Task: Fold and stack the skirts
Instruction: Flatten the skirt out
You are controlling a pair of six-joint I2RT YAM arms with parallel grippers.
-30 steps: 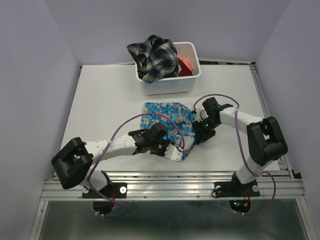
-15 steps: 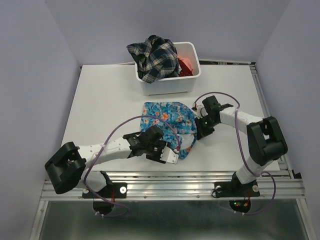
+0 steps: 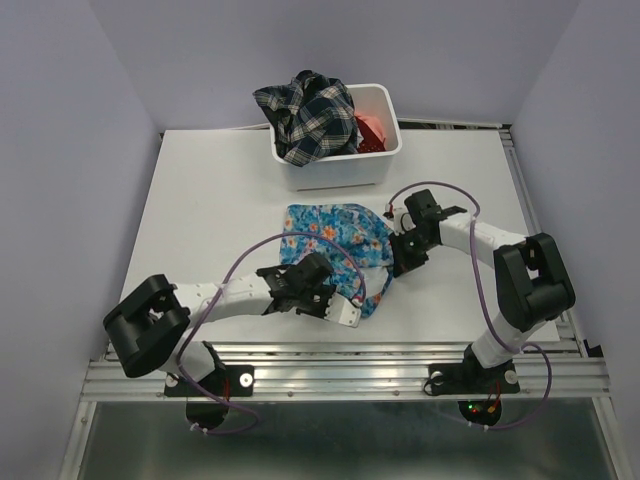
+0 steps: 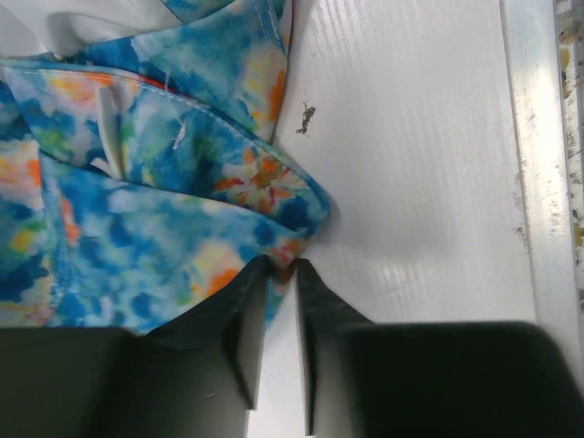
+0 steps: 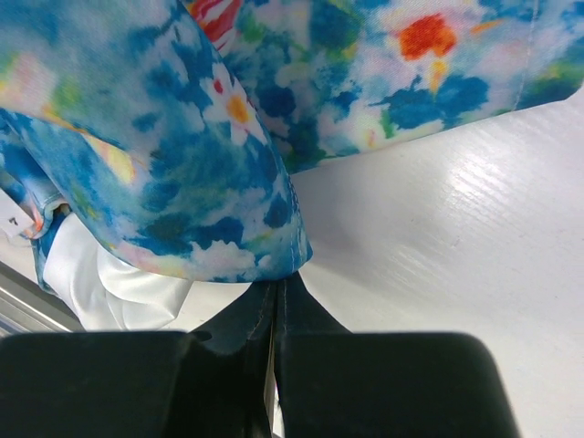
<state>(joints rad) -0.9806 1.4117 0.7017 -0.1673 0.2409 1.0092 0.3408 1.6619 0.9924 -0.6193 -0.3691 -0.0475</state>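
The bright blue flowered skirt (image 3: pixel 335 238) lies partly folded on the white table (image 3: pixel 210 220), in front of the bin. My left gripper (image 3: pixel 338 300) is at its near edge. In the left wrist view the jaws (image 4: pixel 281 266) are pinched on a fold of the skirt's hem (image 4: pixel 182 201). My right gripper (image 3: pixel 394 268) is at the skirt's right edge. In the right wrist view the jaws (image 5: pixel 277 281) are shut on the stitched hem of the skirt (image 5: pixel 201 155), with white lining (image 5: pixel 119 283) showing under it.
A white bin (image 3: pixel 340 172) stands at the back of the table. It holds a dark plaid skirt (image 3: pixel 305 115) and a coral-red one (image 3: pixel 373 128). The metal rail (image 3: pixel 350 350) runs along the table's near edge, close to my left gripper.
My right gripper has moved a little away from the near edge and shut on the skirt's hem. My left arm's elbow swung out and back; its gripper stayed at the near edge.
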